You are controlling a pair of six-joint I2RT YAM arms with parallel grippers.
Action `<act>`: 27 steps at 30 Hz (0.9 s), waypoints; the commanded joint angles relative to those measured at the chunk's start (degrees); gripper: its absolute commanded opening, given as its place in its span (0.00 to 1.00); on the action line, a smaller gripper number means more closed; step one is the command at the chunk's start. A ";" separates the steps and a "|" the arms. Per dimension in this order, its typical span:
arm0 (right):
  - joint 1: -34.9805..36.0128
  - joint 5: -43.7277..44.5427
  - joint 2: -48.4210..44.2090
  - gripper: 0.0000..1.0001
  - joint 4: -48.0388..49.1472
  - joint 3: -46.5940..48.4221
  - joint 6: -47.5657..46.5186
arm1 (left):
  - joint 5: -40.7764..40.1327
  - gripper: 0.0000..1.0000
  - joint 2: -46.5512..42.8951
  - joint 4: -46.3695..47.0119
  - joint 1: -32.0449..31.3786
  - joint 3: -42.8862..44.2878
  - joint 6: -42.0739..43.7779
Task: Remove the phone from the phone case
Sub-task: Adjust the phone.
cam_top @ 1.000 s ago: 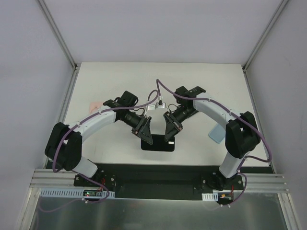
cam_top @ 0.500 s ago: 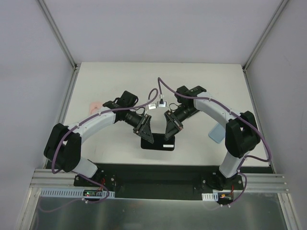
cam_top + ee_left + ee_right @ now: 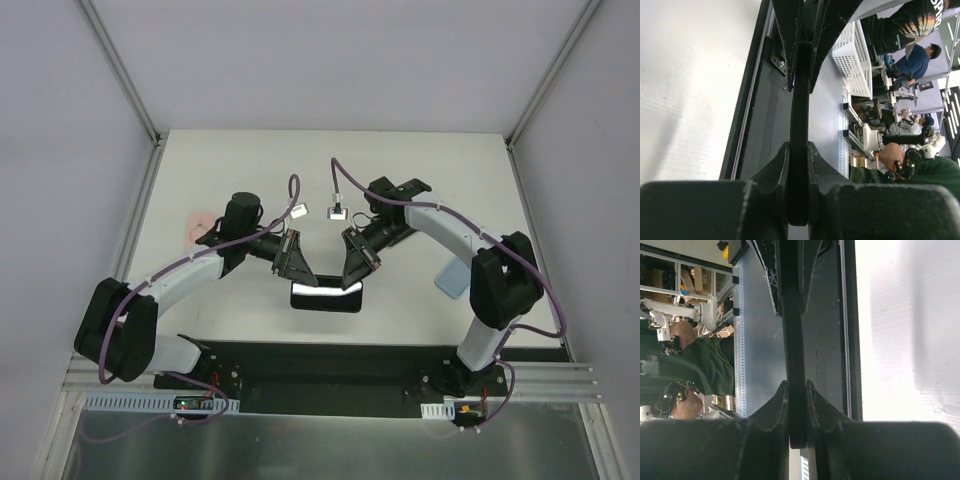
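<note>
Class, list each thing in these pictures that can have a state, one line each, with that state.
Phone: clamped by both grippers, screen catching light.
Left gripper: shut on the phone's left part.
Right gripper: shut on the phone's right part.
Blue item: lying flat on the table, apart from the phone.
Pink item: lying flat on the table, untouched.

White table (image 3: 430, 170): pink object (image 3: 197, 226) near left edge, light-blue object (image 3: 450, 280) near right edge.

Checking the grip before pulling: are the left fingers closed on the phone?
Yes, both left fingers press flat against the thin phone edge, no gap showing.
</note>
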 commanded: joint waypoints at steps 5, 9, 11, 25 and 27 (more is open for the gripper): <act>-1.17 -4.05 -0.82 0.10 6.63 -0.53 7.56 | 0.18 0.00 -2.53 12.61 0.40 -1.96 -8.67; -2.23 -1.51 -1.96 0.48 22.16 -6.67 24.21 | -4.37 0.00 -1.39 19.29 2.42 -4.59 -16.82; -3.72 0.34 -2.66 0.64 32.28 -10.70 31.11 | -6.23 0.00 0.19 23.32 3.56 -6.44 -19.91; -8.03 21.66 -13.64 0.96 74.03 -31.71 72.17 | -18.98 0.00 7.40 38.28 7.51 -14.18 -36.97; -7.86 26.07 -17.23 0.96 76.16 -34.45 77.10 | -18.89 0.00 7.41 38.38 8.39 -14.44 -37.94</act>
